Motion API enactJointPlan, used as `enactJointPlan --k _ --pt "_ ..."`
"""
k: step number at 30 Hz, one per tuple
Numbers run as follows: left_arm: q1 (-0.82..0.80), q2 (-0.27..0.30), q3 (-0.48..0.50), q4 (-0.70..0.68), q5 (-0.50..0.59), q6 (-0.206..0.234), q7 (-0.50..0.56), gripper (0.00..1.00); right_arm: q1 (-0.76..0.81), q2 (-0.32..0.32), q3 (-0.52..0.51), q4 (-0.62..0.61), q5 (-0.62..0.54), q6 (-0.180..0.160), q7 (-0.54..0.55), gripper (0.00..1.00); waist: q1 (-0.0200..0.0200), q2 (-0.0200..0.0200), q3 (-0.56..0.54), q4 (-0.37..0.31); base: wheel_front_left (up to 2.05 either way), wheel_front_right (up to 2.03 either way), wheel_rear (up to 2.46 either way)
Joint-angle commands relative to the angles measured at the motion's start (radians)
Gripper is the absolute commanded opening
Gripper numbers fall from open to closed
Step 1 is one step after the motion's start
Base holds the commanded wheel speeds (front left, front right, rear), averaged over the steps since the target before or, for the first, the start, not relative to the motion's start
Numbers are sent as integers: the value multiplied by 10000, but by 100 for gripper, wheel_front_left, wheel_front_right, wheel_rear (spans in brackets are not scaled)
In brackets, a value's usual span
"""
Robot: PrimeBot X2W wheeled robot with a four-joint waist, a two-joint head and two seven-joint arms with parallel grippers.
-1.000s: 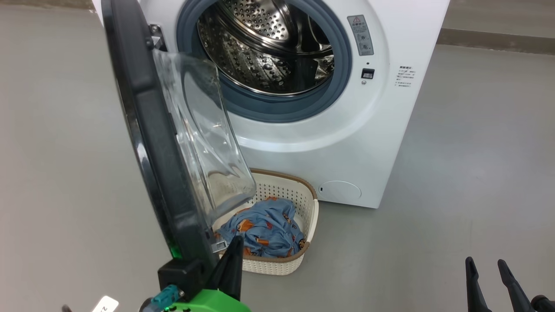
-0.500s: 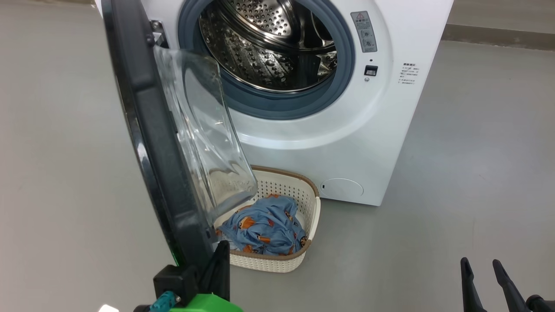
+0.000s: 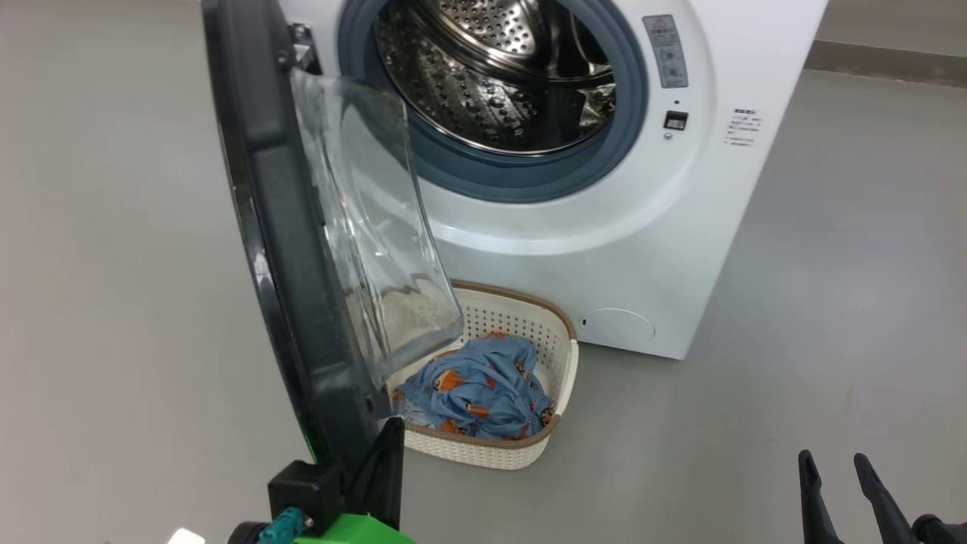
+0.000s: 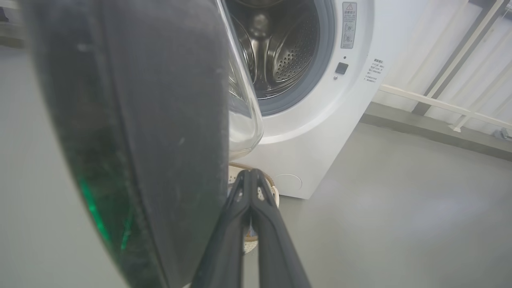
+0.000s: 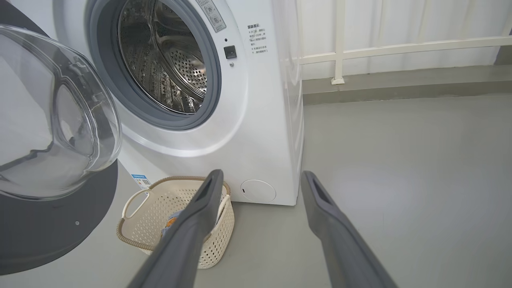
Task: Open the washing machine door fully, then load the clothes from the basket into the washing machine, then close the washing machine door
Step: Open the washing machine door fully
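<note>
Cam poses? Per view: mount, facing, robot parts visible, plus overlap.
Head: on the head, facing forward and down at the washer, open door and basket; left tool shut at lower left, right tool open at lower right.
Left wrist: on the left wrist, facing along its shut tool, past the door's rim into the drum.
Right wrist: on the right wrist, facing the washer front and basket; its open tool shows.
Shared: head and right wrist both show basket and drum.
</note>
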Motion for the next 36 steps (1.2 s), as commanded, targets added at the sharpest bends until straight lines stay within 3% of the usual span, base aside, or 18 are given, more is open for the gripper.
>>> enactJointPlan --k 1,12,19,26,36 --pt "-369 159 499 -171 108 165 -134 0 -216 -152 284 -189 25 25 -120 100 0 0 42 145 0 0 0" --pt "-290 379 953 -200 -3 479 -173 0 -256 -152 308 -160 77 25 -120 100 0 0 159 681 0 0 0" --pt "-295 610 1811 32 -299 804 -466 0 -275 -152 398 -135 27 25 -120 100 0 0 258 1012 0 0 0" --pt "-765 804 2849 1139 -635 1008 -1231 0 -345 -152 493 -227 -149 25 -120 100 0 0 502 1058 0 0 0" --pt "-2523 957 4491 3766 -1155 805 -2276 0 -465 -152 681 -313 -600 25 -120 100 0 0 1052 660 0 0 0"
